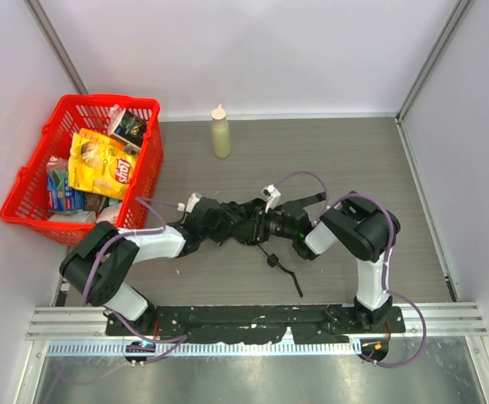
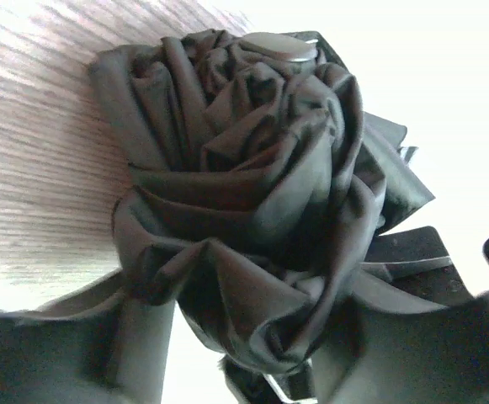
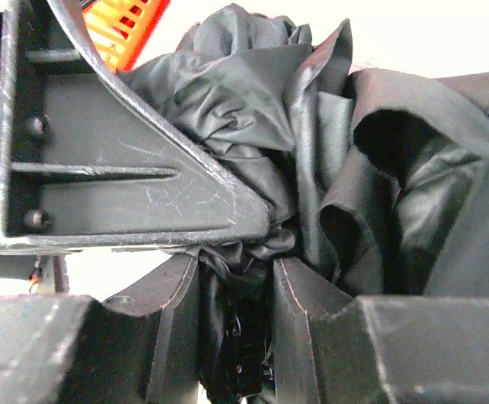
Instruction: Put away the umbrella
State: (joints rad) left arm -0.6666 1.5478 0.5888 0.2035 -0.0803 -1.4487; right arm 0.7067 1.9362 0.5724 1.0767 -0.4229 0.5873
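The umbrella (image 1: 246, 222) is a bunched black fabric bundle held low over the table's middle, between both grippers. Its wrist strap (image 1: 284, 267) trails onto the table toward the near side. My left gripper (image 1: 225, 224) comes in from the left and is closing on the crumpled fabric (image 2: 252, 185), which fills the left wrist view between its fingers (image 2: 143, 337). My right gripper (image 1: 269, 224) comes in from the right and is shut on the folds (image 3: 379, 168); fabric is pinched between its fingers (image 3: 172, 311). The shaft and handle are hidden.
A red basket (image 1: 21, 189) with snack packets, including a yellow chip bag (image 1: 101, 162), stands at the far left. A pale green bottle (image 1: 220, 133) stands upright near the back wall. White walls enclose the table. The left gripper's body (image 3: 101, 168) crowds the right wrist view.
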